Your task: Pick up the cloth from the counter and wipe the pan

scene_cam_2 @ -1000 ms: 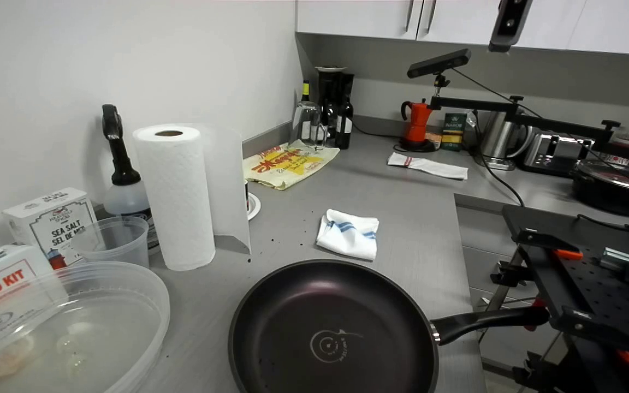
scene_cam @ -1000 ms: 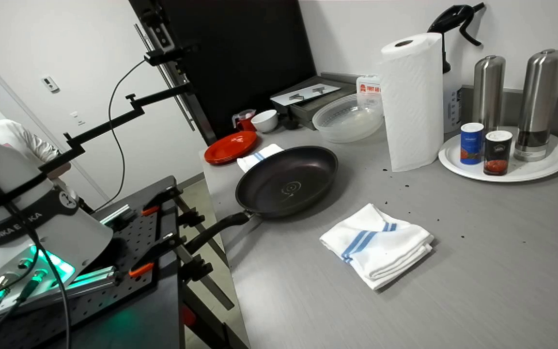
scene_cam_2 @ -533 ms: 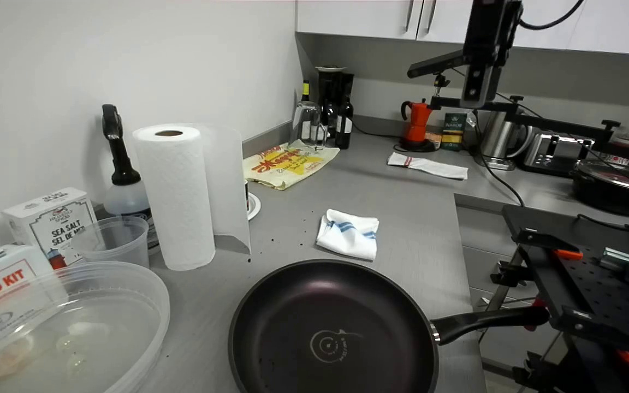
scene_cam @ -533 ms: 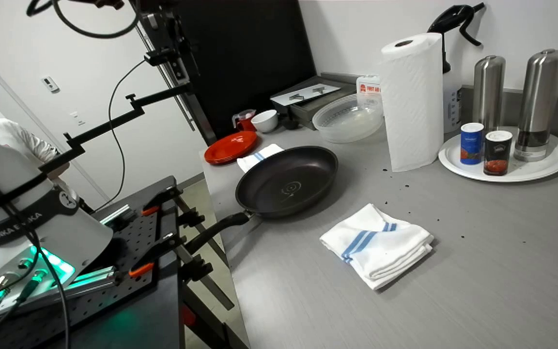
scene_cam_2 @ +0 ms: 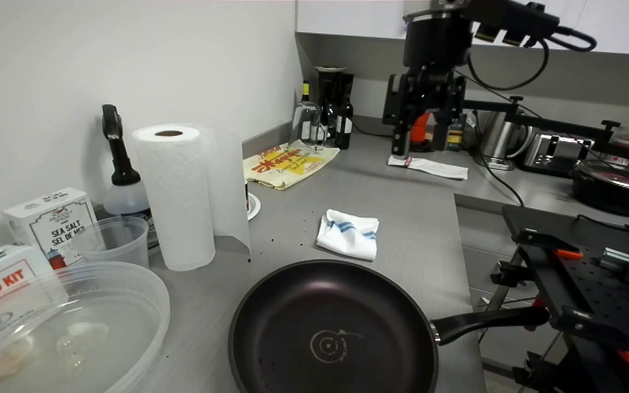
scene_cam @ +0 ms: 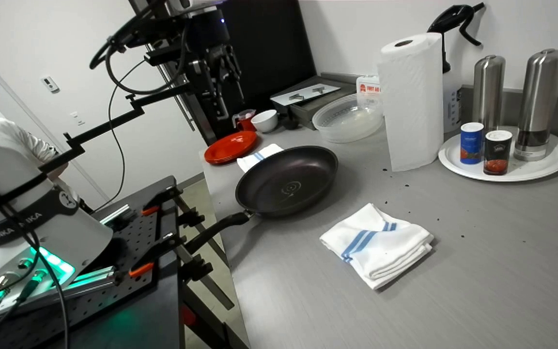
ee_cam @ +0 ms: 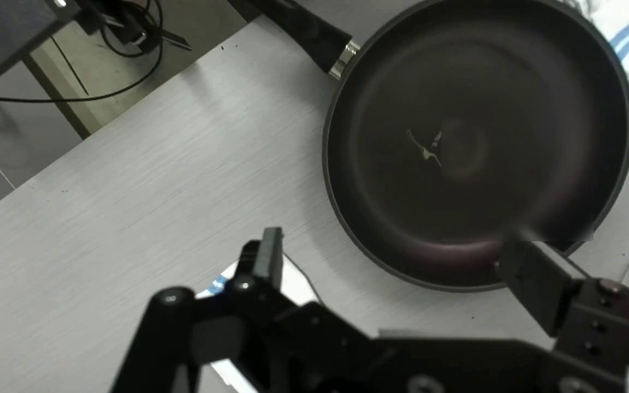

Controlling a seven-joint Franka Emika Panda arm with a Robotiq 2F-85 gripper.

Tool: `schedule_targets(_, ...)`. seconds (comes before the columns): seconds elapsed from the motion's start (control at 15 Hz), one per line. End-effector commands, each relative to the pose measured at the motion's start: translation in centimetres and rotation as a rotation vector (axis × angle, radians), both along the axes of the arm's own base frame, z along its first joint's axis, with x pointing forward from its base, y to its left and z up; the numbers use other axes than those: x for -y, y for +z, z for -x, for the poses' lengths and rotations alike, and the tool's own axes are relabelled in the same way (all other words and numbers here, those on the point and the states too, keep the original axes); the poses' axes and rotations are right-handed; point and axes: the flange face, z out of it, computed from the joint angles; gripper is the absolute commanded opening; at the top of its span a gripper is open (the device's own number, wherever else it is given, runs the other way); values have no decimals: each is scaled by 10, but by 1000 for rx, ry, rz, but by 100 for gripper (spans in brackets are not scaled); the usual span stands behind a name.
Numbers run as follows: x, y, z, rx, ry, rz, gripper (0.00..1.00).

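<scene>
The cloth (scene_cam: 378, 247), a folded white towel with blue stripes, lies flat on the grey counter (scene_cam: 477, 300), beside the pan (scene_cam: 288, 182) and apart from it. Both exterior views show the cloth (scene_cam_2: 348, 234) and the dark round pan (scene_cam_2: 336, 322), whose black handle sticks out past the counter edge. My gripper (scene_cam: 231, 107) is open and empty, high above the counter; it also shows in an exterior view (scene_cam_2: 420, 150). In the wrist view the open fingers (ee_cam: 396, 233) stand wide apart. The pan (ee_cam: 473, 136) lies below, and the cloth (ee_cam: 297, 284) is mostly hidden behind a finger.
A second blue-striped towel (scene_cam: 259, 156) lies behind the pan near red plates (scene_cam: 230, 147). A paper towel roll (scene_cam: 412, 104), a clear tub (scene_cam_2: 90, 322) and a white tray with shakers (scene_cam: 557, 162) stand along the wall. A camera arm (scene_cam: 109, 128) crosses near the robot.
The gripper has come down into both exterior views from above, moving out over the counter. It now shows open. The cloth and pan have not moved.
</scene>
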Motion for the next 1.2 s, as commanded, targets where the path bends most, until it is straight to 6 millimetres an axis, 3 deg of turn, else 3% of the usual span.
schedule_targets(0.0,26,-23,-42,27,-126,24,100)
schedule_targets(0.27,60,-46,-77,56,-251,64,100)
schedule_targets(0.6,105,-77,-103,121,-355,152,100)
schedule_targets(1.13,160,-139,-106,106,-371,213,100)
